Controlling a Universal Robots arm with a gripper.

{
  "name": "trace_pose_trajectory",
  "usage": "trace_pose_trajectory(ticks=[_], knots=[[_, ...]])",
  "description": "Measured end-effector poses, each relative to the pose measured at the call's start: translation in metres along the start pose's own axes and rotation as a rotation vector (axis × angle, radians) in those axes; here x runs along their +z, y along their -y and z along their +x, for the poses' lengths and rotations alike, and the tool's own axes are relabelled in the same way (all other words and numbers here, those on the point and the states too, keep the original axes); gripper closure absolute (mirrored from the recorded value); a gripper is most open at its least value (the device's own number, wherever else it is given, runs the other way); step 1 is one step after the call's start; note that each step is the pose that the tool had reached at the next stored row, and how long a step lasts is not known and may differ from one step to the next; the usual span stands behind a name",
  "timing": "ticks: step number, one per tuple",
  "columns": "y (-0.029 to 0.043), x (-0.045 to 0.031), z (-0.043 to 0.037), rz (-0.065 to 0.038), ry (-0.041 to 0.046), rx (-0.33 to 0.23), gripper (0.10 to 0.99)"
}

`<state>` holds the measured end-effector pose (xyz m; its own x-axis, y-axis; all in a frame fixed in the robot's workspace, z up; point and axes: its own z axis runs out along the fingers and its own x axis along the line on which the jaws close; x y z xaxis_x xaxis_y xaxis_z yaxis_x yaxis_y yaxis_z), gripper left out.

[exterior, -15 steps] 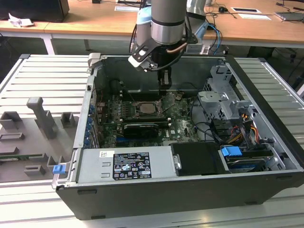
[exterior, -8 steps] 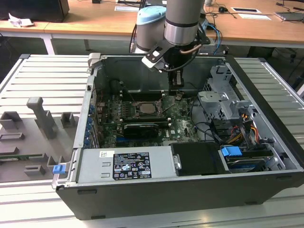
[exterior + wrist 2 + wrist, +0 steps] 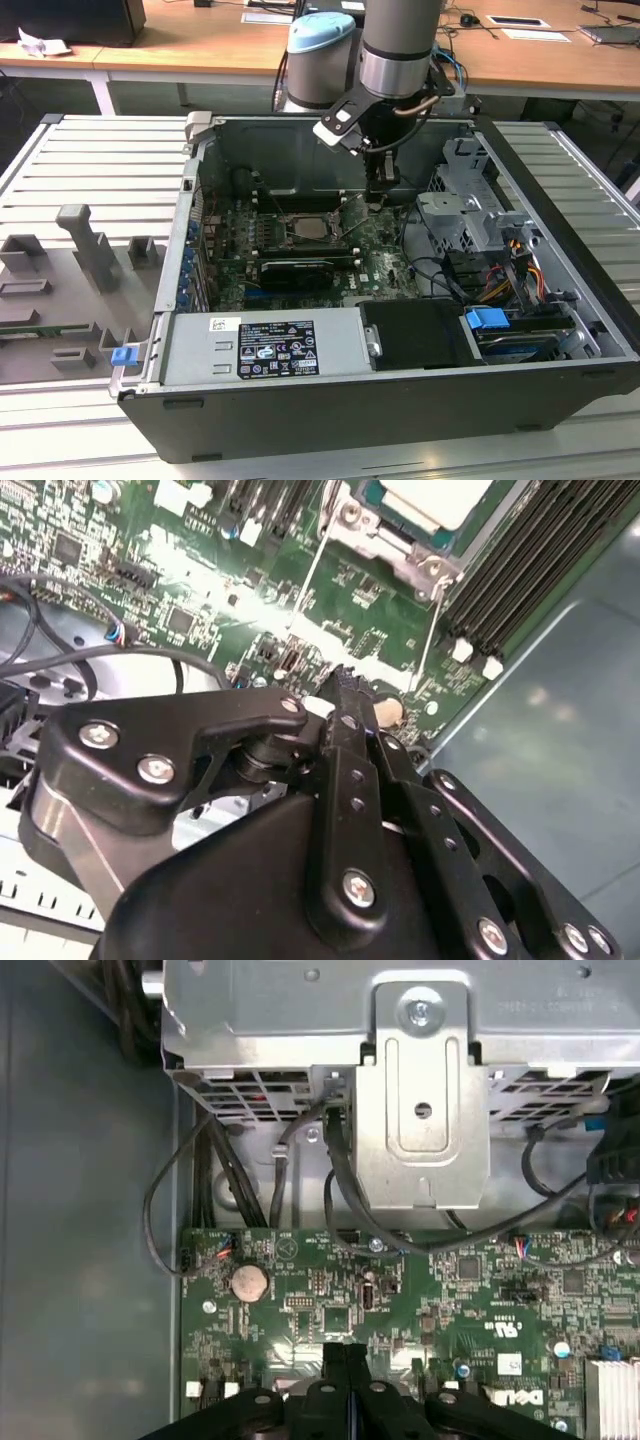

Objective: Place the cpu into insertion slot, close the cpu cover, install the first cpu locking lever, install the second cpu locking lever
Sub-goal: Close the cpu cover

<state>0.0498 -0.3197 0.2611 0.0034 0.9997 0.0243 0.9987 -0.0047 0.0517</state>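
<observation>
Cpu in insertion slot, mid-frame in exterior view, slightly toward its left. Cpu cover seemingly down around it, though hard to tell. End effector clenched on nothing, fingertips pressed together just above green board, on exterior view's right of slot. Open computer case on slatted worktop.
</observation>
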Motion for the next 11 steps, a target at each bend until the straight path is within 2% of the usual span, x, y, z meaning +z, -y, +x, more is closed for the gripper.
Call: trace_pose_trajectory(ticks=[3, 6, 11], knots=[[-0.0057, 0.0042, 0.0006, 0.000, -0.0001, 0.000, 0.980], [-0.0058, 0.0106, 0.0006, 0.000, 0.0000, 0.000, 0.980], [0.0039, 0.0115, 0.0006, 0.002, 0.0000, 0.000, 0.980]])
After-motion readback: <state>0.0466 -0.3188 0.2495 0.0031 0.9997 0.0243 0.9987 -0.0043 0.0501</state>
